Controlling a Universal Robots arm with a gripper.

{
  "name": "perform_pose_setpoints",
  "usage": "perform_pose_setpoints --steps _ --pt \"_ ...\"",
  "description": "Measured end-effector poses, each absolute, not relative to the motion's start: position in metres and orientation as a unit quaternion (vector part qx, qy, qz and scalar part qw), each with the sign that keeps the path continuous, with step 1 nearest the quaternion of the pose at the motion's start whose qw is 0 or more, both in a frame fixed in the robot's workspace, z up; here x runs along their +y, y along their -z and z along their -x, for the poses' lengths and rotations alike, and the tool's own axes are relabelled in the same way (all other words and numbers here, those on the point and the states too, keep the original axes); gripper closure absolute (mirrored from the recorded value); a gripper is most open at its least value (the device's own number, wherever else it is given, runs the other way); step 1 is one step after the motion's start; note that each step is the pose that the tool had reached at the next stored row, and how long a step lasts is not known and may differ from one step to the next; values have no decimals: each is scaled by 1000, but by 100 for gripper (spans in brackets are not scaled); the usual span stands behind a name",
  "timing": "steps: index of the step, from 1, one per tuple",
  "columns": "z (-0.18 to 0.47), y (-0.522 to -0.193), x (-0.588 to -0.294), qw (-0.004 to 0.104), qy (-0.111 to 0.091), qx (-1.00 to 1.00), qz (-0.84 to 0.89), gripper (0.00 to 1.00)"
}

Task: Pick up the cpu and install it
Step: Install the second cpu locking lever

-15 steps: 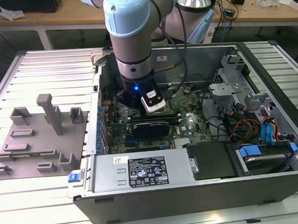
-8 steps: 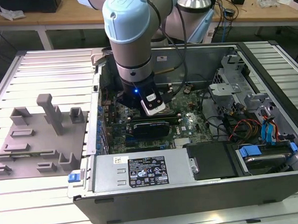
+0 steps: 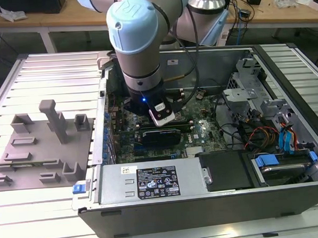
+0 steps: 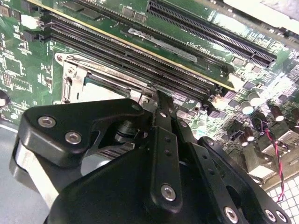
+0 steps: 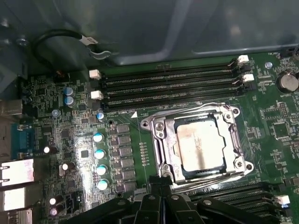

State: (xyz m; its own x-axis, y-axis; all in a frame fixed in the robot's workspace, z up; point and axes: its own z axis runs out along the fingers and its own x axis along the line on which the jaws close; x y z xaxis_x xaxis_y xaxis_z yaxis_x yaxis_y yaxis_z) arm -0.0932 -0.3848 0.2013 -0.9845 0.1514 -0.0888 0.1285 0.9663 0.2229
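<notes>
The cpu (image 5: 200,145) is sitting seated in the socket (image 5: 159,140); the gripper (image 4: 159,100), fingers closed together and holding nothing, is hovering just beside it. Placement appears complete; any further move calls for a clean vertical clearance.

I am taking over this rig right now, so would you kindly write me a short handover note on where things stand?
Hand: empty, linkage low over the motherboard inside the open computer case, beside the socket; its fingers are shut.
Cpu: lies flat and square inside the metal socket frame, silver top up.
Done: the cpu is picked up and placed in the socket.
Left: I cannot tell whether the socket is latched; check that before calling the install finished.
</notes>
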Motion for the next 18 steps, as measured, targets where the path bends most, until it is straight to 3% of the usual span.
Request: perform_pose_setpoints --steps 7,12,18 --pt "95 -196 -387 55 -127 988 -71 89" --pt "95 -197 -388 55 -128 988 -71 89" --pt "95 -222 -388 55 -126 988 -71 89"
